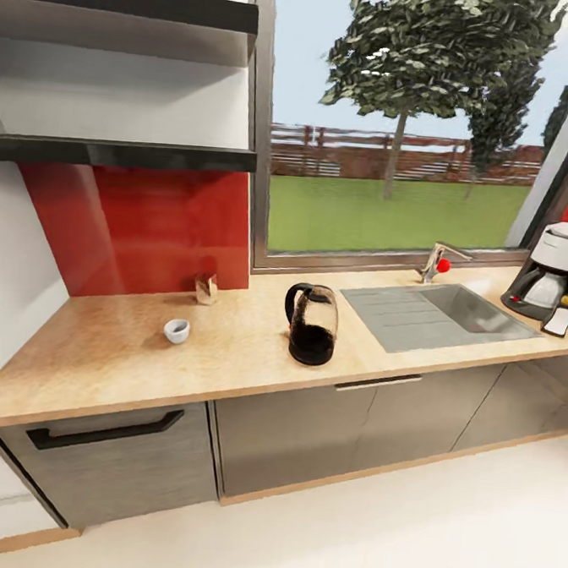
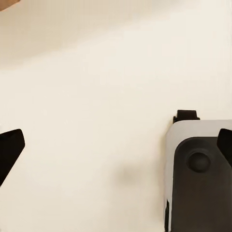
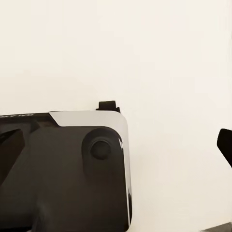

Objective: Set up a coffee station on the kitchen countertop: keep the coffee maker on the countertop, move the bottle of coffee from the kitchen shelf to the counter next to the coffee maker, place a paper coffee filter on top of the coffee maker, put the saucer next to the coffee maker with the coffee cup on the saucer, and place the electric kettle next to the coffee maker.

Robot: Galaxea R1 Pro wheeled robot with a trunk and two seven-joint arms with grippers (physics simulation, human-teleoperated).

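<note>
Three task items spread along the worktop, none yet gathered into a station.

Electric kettle upright near the front edge, just beside the sink; coffee cup toward the left end, without a saucer under it; coffee maker at the far right end past the sink, well apart from both. Small brownish item against the red backsplash, too small to identify, no label legible. Judged a travelling pose: left gripper and right gripper both spread wide and empty, aimed down at pale floor beside the robot base. Faint print on the base edge, unreadable.
</note>
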